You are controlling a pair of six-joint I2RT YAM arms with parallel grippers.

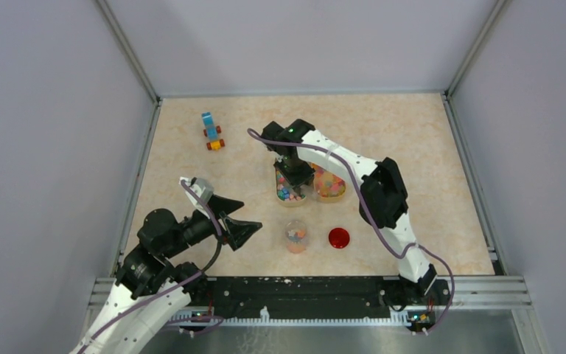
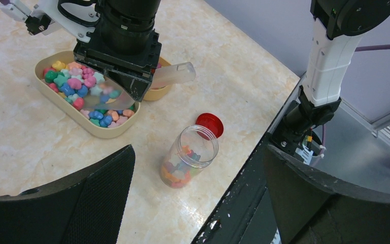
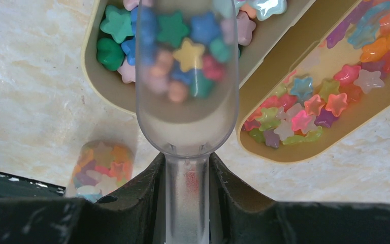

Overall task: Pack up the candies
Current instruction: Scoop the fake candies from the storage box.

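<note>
The right pincer (image 3: 187, 170) is clamped on the handle of a clear scoop (image 3: 187, 117), so it's closed down narrow around that. The scoop bowl is held right over the candies (image 3: 112, 23) in a beige tray (image 3: 90, 71), tipped down toward the pile. Whether any are actually sitting in the bowl can't be told, since everything is seen blurry through the plastic. Those candies are solid-coloured stars: green, blue, pink, yellow. Just beside that tray, touching or nearly so, a second tray (image 3: 304, 152) is seen with see-through stars in orange, pink and purple. Nearer the arms, an open jar (image 2: 189, 162) is stood upright on the table (image 1: 413, 147), partly filled with more candies, and a red lid (image 2: 210, 123) is laid flat just beside it. The left pincer (image 1: 239, 216) is spread wide with nothing in it, held above the table on the left, well apart from the trays and pointed toward the jar. A toy (image 1: 211, 131) is parked far back on the left.
</note>
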